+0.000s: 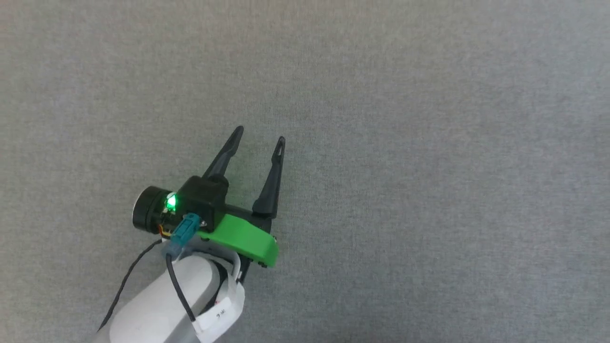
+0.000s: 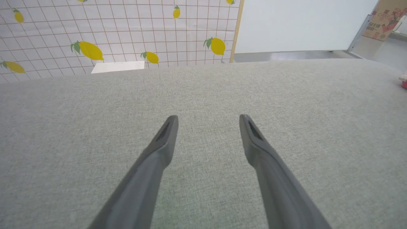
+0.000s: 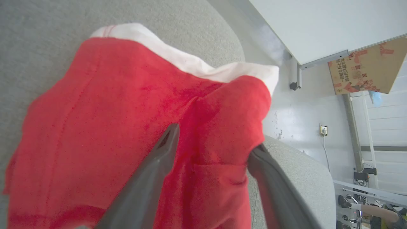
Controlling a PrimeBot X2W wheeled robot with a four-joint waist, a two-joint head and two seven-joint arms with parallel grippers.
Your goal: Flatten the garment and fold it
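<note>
Garment (image 3: 111, 111) between the spread fingers of the right gripper (image 3: 216, 136), apparently unpinched; white trim (image 3: 190, 65) ahead, near the edge of the grey surface (image 3: 41, 35). Left gripper (image 1: 259, 134) spread, bare surface all around.

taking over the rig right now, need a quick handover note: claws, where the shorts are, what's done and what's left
Left claw: open, empty, above bare grey surface.
Right claw: open, fingers spread with a bunch of the garment between them, not clamped.
The garment is bunched up near the grey surface's rounded edge, white trim on the far side.
Done: no flattening or fold to be seen.
Left: spread it flat, then fold it.
</note>
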